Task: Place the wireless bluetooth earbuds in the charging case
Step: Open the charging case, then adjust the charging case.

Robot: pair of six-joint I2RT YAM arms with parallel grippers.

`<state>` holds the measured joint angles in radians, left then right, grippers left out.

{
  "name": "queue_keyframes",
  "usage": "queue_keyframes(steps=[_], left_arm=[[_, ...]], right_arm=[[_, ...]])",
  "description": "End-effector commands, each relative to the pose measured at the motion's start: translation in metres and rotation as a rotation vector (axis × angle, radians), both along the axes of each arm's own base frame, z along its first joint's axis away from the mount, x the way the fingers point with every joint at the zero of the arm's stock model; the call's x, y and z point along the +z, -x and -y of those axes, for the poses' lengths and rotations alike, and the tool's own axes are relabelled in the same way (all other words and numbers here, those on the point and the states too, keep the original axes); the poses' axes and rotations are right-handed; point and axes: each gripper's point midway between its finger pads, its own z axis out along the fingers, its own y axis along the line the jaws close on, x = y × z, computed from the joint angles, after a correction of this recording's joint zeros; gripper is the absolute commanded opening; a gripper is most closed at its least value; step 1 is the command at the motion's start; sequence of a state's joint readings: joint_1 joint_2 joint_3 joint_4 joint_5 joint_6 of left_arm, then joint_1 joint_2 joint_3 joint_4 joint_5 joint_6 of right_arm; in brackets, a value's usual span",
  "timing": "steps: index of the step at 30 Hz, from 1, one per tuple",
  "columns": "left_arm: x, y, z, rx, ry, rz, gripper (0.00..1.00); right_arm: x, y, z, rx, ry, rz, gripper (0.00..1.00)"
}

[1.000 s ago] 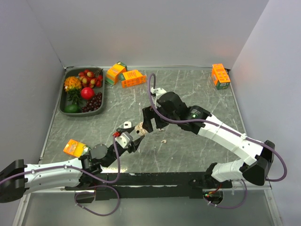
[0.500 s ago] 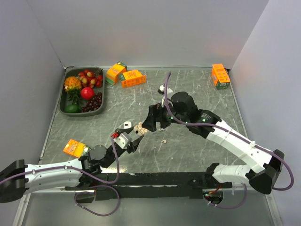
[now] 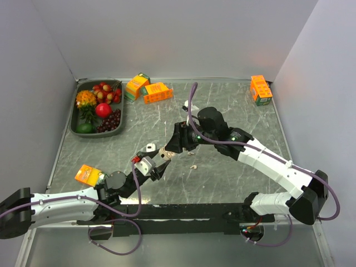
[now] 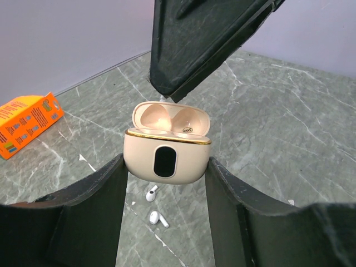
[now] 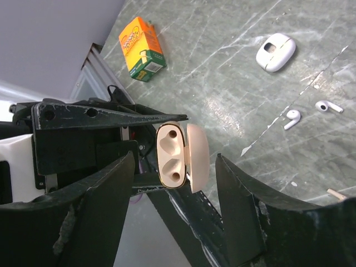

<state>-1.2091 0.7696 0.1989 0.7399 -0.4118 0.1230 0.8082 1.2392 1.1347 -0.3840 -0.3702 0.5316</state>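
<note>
My left gripper (image 4: 166, 167) is shut on a beige charging case (image 4: 167, 157) and holds it above the table with the lid open and both sockets empty. In the top view the case (image 3: 165, 151) sits between the two arms. My right gripper (image 5: 175, 158) hangs over it, open, one finger on each side of the case (image 5: 182, 156) with a gap on both sides. Two white earbuds (image 4: 151, 193) (image 4: 157, 218) lie loose on the marble below. The right wrist view shows both earbuds too (image 5: 292, 118) (image 5: 328, 106).
A white closed case (image 5: 275, 52) lies near the earbuds. An orange carton (image 3: 88, 174) sits by the left arm, two more (image 3: 149, 89) at the back, and one (image 3: 260, 89) at the back right. A dark fruit tray (image 3: 74, 119) stands at the back left.
The right arm's wrist has swung round and its gripper has settled a little closer over the case. The left arm and the case have stayed put.
</note>
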Motion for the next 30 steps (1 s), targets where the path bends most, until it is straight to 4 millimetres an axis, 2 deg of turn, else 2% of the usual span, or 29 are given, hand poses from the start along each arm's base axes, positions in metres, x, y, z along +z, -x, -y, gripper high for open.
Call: queue_keyframes(steps=[1, 12, 17, 23, 26, 29, 30], left_arm=[[0.037, 0.004, 0.004, -0.028, 0.107, 0.037, 0.01], [0.045, 0.009, 0.006, -0.051, 0.133, 0.04, 0.01], [0.045, 0.008, 0.007, -0.05, 0.136, 0.041, 0.01], [0.046, 0.009, 0.007, -0.051, 0.144, 0.042, 0.01], [0.045, 0.009, 0.006, -0.05, 0.144, 0.04, 0.01], [0.045, 0.01, 0.005, -0.055, 0.15, 0.036, 0.01], [0.045, 0.011, 0.004, -0.057, 0.15, 0.033, 0.01]], right_arm=[[0.008, -0.006, -0.003, -0.003, -0.041, 0.013, 0.66], [-0.008, -0.009, -0.005, 0.011, -0.023, -0.021, 0.6], [-0.007, -0.005, -0.009, 0.045, -0.044, -0.03, 0.58], [-0.013, -0.004, -0.008, 0.044, -0.041, -0.042, 0.47], [-0.014, -0.003, -0.006, 0.037, -0.042, -0.04, 0.39], [-0.011, -0.003, -0.003, 0.032, -0.043, -0.021, 0.29], [-0.011, -0.003, -0.003, 0.031, -0.042, -0.016, 0.22]])
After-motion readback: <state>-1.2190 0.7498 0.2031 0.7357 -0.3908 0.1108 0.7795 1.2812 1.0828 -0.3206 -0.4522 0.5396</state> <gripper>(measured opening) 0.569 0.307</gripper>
